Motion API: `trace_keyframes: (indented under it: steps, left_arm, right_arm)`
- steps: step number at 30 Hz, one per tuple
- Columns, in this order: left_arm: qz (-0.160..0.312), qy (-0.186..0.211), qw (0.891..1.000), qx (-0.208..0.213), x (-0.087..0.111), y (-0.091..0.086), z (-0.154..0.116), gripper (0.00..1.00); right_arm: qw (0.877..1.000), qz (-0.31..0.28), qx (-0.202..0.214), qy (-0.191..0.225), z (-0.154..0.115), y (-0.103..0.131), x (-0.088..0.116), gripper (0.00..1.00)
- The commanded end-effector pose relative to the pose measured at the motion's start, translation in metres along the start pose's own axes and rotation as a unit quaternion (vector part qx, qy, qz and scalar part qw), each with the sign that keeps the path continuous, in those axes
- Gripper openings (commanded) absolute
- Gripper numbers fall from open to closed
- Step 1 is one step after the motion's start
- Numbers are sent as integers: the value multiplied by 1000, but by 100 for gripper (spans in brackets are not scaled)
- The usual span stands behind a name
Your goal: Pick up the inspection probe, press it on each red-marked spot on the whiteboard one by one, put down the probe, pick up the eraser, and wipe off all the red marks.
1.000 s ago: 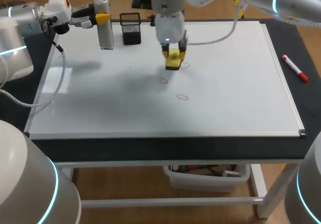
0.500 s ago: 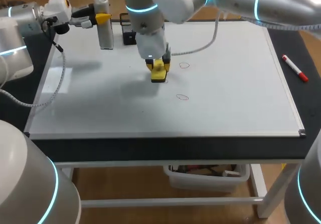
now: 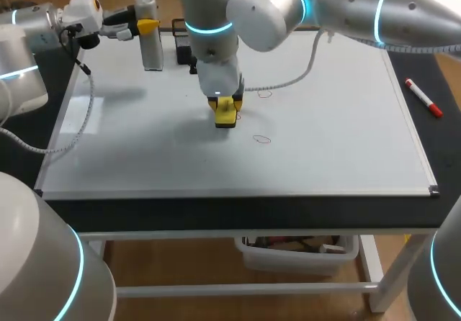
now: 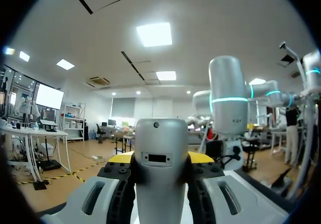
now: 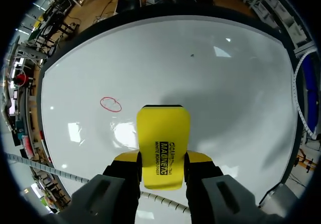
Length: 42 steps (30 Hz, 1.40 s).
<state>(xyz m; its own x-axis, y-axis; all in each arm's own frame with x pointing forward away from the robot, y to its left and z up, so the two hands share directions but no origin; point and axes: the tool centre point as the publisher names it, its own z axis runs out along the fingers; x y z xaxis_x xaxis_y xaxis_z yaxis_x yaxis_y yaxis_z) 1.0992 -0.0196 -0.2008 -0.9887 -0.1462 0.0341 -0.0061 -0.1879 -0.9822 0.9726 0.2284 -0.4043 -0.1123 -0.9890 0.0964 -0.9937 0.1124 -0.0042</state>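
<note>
Eraser (image 5: 164, 146), yellow, is clamped between the two fingers of the right gripper (image 5: 163, 159), and its far end is held just above the whiteboard (image 3: 346, 119). A red mark (image 3: 261, 139) lies just beside that gripper, apart from the eraser, and a second red mark (image 3: 264, 93) lies near it on the other side. The inspection probe (image 4: 160, 179) is upright, gripped from both sides by the fingers of the left gripper (image 4: 160, 157), well apart from the right one. Its base seems to hang above the board, though the view is poor. A marker pen (image 3: 423, 98) lies off the board, far from both grippers.
</note>
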Motion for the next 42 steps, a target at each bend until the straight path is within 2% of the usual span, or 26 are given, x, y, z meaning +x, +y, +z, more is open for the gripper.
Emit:
trace_keyframes:
  steps: [1, 7, 11, 23, 42]
  left_arm:
    - [1, 1, 1000, 1, -1, 0, 0, 0]
    - [1, 1, 1000, 1, -1, 0, 0, 0]
    - [1, 1, 1000, 1, -1, 0, 0, 0]
    - [1, 1, 1000, 1, -1, 0, 0, 0]
    - [1, 1, 1000, 1, -1, 0, 0, 0]
  right_arm:
    - [1000, -2, 4, 2, 5, 0, -2, 0]
    - [1000, -4, 20, 0, 10, -4, -3, 0]
    - [999, -12, 35, -16, 14, -5, -4, 0]
    - [999, -20, 30, -19, 22, -5, -5, 0]
    - [1000, -6, 13, -7, 29, -9, 18, 0]
